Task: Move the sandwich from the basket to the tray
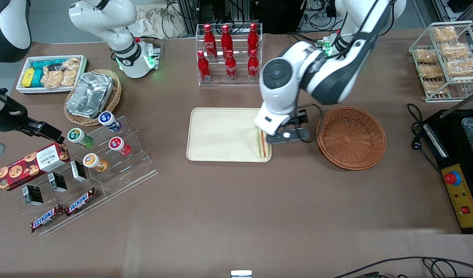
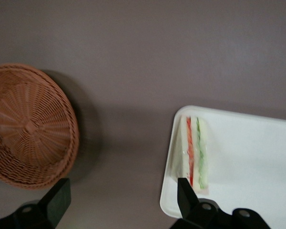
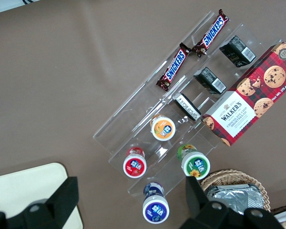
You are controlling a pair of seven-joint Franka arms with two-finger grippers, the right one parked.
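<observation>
Your gripper (image 2: pixel 121 202) hangs above the tray's (image 1: pixel 213 131) edge — fingers (image 2: pixel 187 193) spread wide, gripping nothing. The sandwich (image 1: pixel 262 143) stands on the tray; the basket (image 1: pixel 351 138) sits beside.

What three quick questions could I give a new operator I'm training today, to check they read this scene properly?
1. True or false: the sandwich is in the basket.
2. Multiple choice: the gripper is A) shut on the sandwich, B) open above the tray's edge, with the sandwich by one finger, C) inside the basket.
3. Short answer: on which part of the tray does the sandwich stand?

Key
1. False; it stands on the tray, and the basket holds nothing.
2. B.
3. At the tray's end nearest the basket, close to the corner nearer the front camera.
</observation>
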